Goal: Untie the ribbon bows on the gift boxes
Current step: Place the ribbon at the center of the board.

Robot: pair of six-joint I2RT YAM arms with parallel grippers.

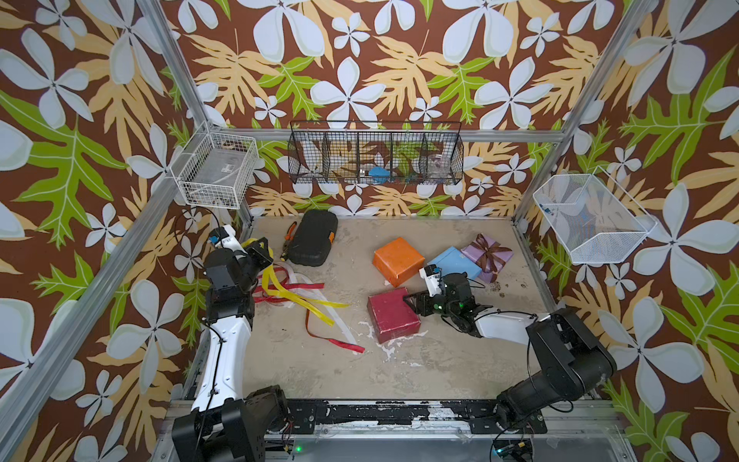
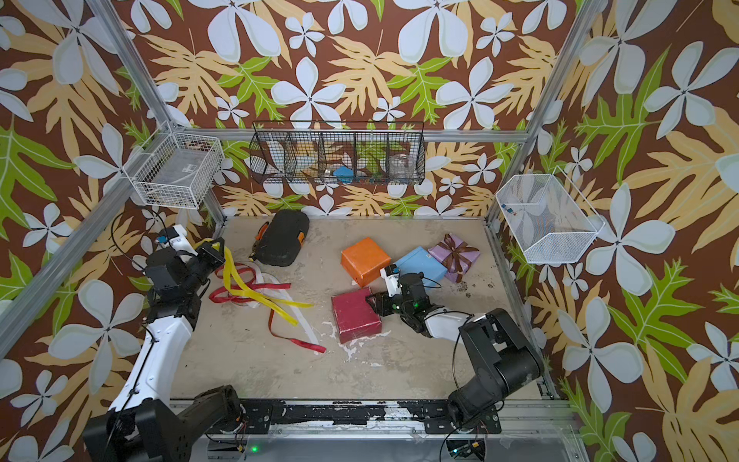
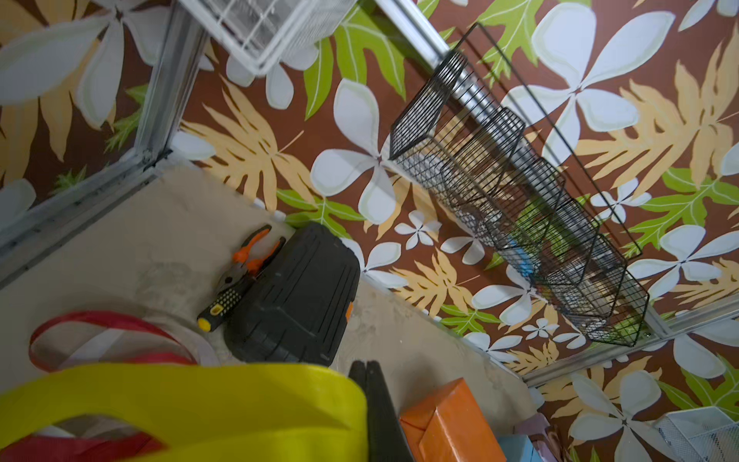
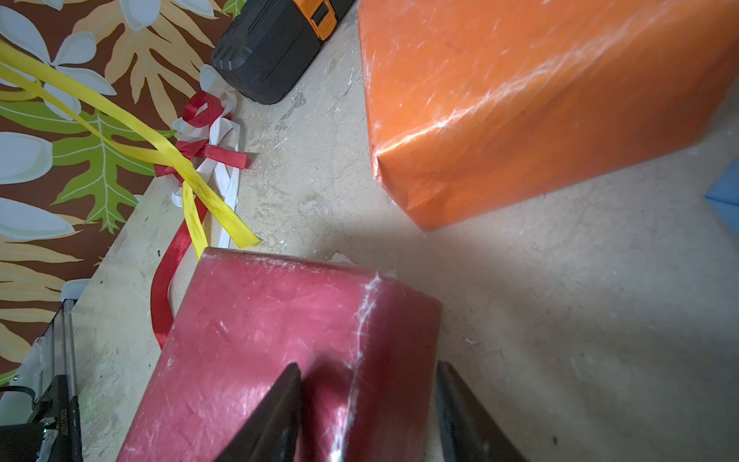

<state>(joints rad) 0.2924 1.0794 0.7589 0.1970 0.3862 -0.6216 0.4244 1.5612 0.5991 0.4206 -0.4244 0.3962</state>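
Right gripper (image 4: 368, 416): jaws spread, straddling the near corner of the dark red box (image 4: 280, 340); nothing pinched.
Left gripper (image 3: 370, 396): jaws pressed together on the yellow ribbon (image 3: 192, 404), lifted off the table at the left edge.
Yellow ribbon's run: it drapes from the left gripper down across the red ribbon (image 1: 320, 330) and white ribbon (image 1: 340, 326), all three lying loose in a tangle on the table (image 1: 300, 372).
Dark red box: bare of ribbon, sits just in front of the orange box (image 1: 398, 261), also bare.
Light blue box (image 1: 456, 260): partly hidden behind the right wrist, touching the lilac box (image 1: 490, 256).
Lilac box: at the far right, the brown ribbon (image 1: 488, 252) on it still tied crosswise in a bow.
In the way: the right arm covers the gap between the dark red and light blue boxes.
Around: a black tool case (image 1: 313, 238) at the back left, with pliers (image 3: 250, 256) and a screwdriver (image 3: 224, 302) lying against it; a black wire basket (image 1: 376, 154) on the back wall, white wire baskets (image 1: 216, 168) on the side walls.
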